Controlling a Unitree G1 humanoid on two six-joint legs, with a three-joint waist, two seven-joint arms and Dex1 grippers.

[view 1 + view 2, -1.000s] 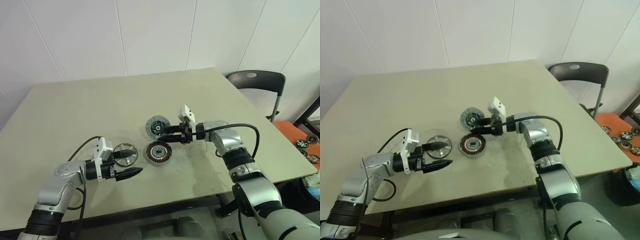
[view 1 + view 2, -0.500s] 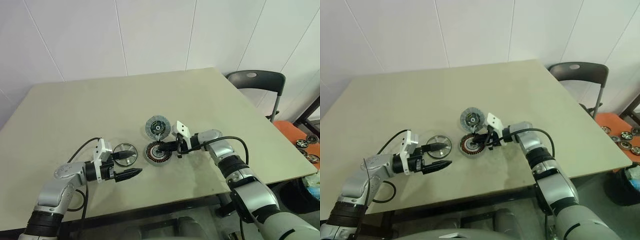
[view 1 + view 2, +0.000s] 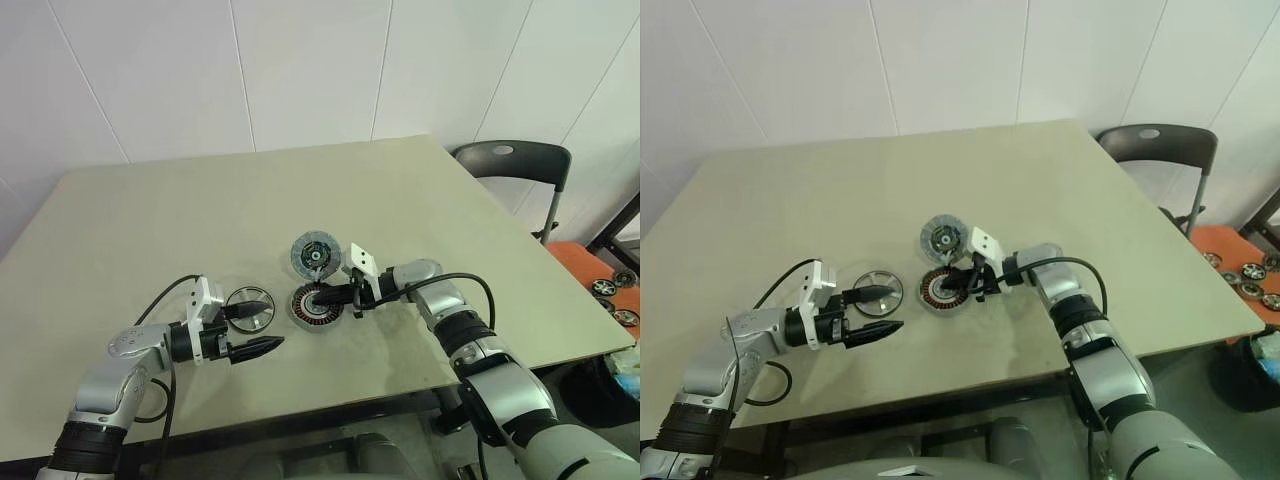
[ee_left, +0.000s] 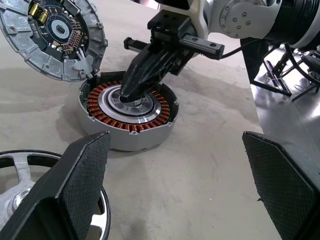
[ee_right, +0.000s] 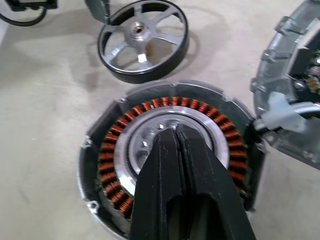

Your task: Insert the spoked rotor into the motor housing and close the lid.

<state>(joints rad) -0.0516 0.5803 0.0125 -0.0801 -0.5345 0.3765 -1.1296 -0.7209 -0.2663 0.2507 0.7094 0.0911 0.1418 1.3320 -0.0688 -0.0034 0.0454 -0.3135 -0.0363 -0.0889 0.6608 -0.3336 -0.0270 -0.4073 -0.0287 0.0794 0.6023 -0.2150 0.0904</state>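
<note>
The motor housing [image 3: 316, 305], ringed with copper windings, stands mid-table. My right gripper [image 3: 319, 297] is shut, and its tips rest on the housing's silvery centre [image 5: 150, 137]. Just behind the housing, touching its rim, the grey-blue lid [image 3: 316, 254] sits tilted. To the housing's left lies the spoked rotor [image 3: 250, 308], flat on the table. My left gripper [image 3: 262, 326] is open and holds nothing. One of its fingers [image 3: 240, 311] reaches across the rotor, and the other stands nearer the table's front edge. In the left wrist view the housing [image 4: 129, 112] sits ahead of that gripper's fingers.
The beige table [image 3: 200, 220] spreads wide around the parts. A dark chair [image 3: 510, 165] stands behind its far right corner. Beyond the right edge, small wheels lie on an orange surface [image 3: 600, 270].
My right gripper has dropped from beside the lid onto the housing's centre and has shut. The left gripper and all three parts have stayed put.
</note>
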